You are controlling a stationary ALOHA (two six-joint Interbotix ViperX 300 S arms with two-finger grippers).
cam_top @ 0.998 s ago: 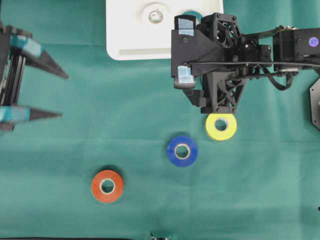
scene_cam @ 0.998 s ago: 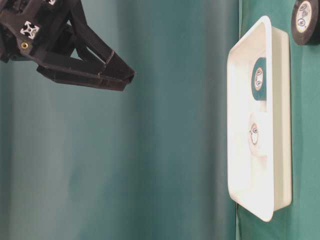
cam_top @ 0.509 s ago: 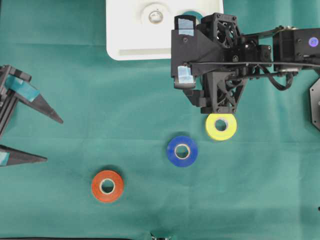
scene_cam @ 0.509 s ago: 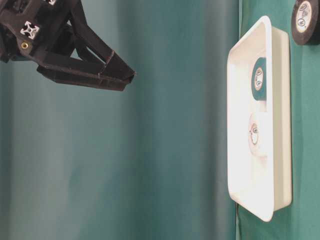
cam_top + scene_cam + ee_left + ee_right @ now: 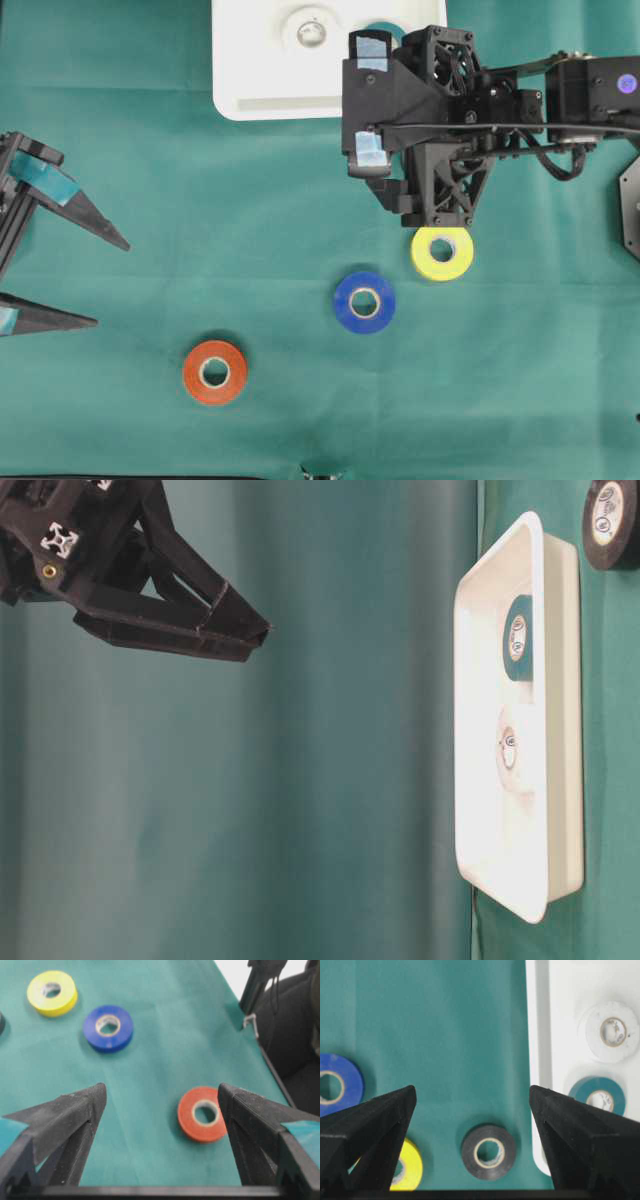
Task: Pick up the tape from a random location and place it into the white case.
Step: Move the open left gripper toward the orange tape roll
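Note:
The white case [image 5: 260, 100] lies at the table's far edge and holds a white roll [image 5: 610, 1031] and a teal roll [image 5: 597, 1097]. On the green cloth lie an orange tape [image 5: 214, 372], a blue tape [image 5: 364, 301] and a yellow tape [image 5: 442, 253]. A black tape [image 5: 488, 1152] lies beside the case, under my right gripper [image 5: 472, 1091], which hangs open above it, empty. My left gripper [image 5: 112, 284] stands open at the left edge. In its wrist view the orange tape [image 5: 202, 1113] lies just inside the right fingertip [image 5: 235, 1105], not touched.
The right arm [image 5: 560, 90] reaches in from the right, covering the case's right corner and the black roll in the overhead view. Bare green cloth stretches between the left gripper and the rolls. The table's front edge [image 5: 320, 472] runs in front of the orange roll.
The left gripper has moved toward the table's front, nearer the orange tape, and has then nearly stopped. The right gripper and all the rolls have stayed put.

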